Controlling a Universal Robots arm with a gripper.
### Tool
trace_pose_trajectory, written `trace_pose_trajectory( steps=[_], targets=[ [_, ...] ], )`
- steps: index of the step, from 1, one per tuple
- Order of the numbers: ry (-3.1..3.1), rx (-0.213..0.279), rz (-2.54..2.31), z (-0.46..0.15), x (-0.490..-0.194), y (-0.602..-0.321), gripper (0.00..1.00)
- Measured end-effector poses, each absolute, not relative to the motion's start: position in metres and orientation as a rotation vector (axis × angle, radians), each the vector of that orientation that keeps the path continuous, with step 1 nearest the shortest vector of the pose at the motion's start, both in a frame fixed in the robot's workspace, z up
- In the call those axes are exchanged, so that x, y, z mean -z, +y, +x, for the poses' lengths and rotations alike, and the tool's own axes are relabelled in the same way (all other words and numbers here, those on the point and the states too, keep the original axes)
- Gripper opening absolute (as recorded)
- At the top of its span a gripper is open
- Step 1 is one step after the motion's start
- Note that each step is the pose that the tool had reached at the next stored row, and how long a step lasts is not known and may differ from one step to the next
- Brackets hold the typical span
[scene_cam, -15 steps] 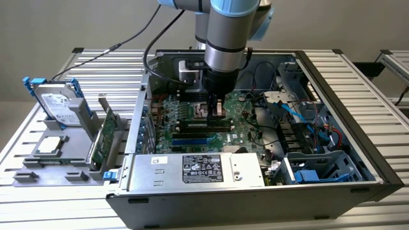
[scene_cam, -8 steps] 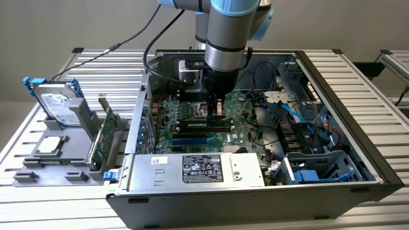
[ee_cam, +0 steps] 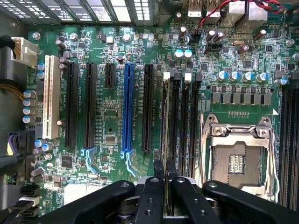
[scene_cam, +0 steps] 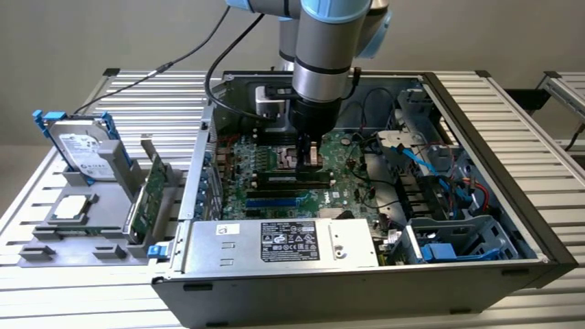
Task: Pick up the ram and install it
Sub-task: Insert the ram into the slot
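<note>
Nearest to us, at the lower centre of the exterior view, we see a silver power supply [scene_cam: 292, 241] lying across the front of an open black computer case [scene_cam: 512, 226]. A drive cage [scene_cam: 453, 240] with blue parts sits at the lower right. On the exterior view's left, outside the case on the slatted metal table [scene_cam: 535, 123], a grey holder [scene_cam: 68, 233] carries an upright hard drive [scene_cam: 82, 147] and a large green expansion card [scene_cam: 146, 195] stood on edge. Further in, at the middle of the frame, the arm [scene_cam: 325, 62] points straight down from the top edge. Its gripper [scene_cam: 309, 152] hangs over the green motherboard [scene_cam: 274, 195], just above the black memory slots [scene_cam: 294, 179]. In the wrist view we look down past the black fingers [ee_cam: 152, 196], which are almost closed, with only a thin gap between them. In that gap they pinch the ram [ee_cam: 167, 193], seen edge-on as a narrow pale strip. The stick runs in line with the memory slots, beside the silver processor socket [ee_cam: 236, 158]. We cannot tell whether it touches a slot. In the exterior view, blue cables [scene_cam: 429, 164] run inside the right part of the case, at middle depth.
</note>
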State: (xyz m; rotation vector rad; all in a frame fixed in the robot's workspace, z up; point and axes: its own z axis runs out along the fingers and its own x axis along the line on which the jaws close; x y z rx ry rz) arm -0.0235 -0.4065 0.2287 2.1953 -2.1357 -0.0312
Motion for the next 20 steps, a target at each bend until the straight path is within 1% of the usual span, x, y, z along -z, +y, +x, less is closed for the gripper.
trace_pose_trajectory(
  steps=[20],
  targets=[
    [-2.121,0.027,2.209,-0.0239,-0.2253,-0.4049,0.13]
  ],
)
